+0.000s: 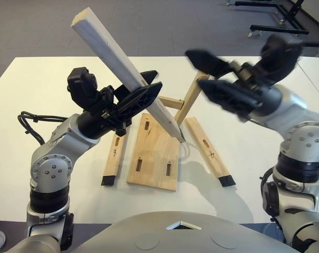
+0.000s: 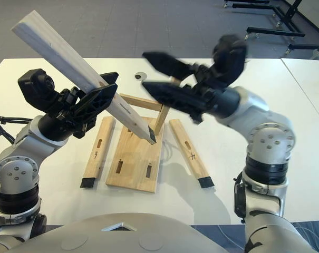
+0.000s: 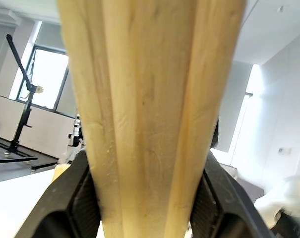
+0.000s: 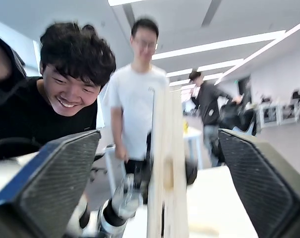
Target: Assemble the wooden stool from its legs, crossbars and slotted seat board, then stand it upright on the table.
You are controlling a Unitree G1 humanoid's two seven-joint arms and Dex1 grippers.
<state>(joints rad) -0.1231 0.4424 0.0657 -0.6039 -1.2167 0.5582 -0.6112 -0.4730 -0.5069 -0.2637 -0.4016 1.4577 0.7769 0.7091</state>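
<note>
Left gripper [image 1: 141, 95] at 9 o'clock, jaws pinching leg [image 1: 112, 50] tilted up toward 11, its lower tip over seat board [image 1: 154, 153] at centre. Right gripper [image 1: 195, 71] at 1 o'clock, jaws spread, near crossbar frame [image 1: 188, 103]. Left loose leg [image 1: 114, 158] and right loose leg [image 1: 209, 153] flank the board. Table [image 1: 43, 89] edges well apart.

seat board [image 1: 154, 158] lay flat on the table: pale wood with rectangular slots cut in it. left leg [image 1: 113, 161] lay flat just beside its left edge, black tip toward the robot. right leg [image 1: 208, 150] lay flat on the other side, angled outward, black tip also near. raised leg [image 1: 112, 50] was clamped in the left gripper [image 1: 157, 79] and tilted steeply, its dark lower end at the board's right edge, contact unclear. leaning leg [image 1: 191, 97] stood tilted on the board's far right corner, with a crossbar [image 1: 171, 103] joined to it.
</note>
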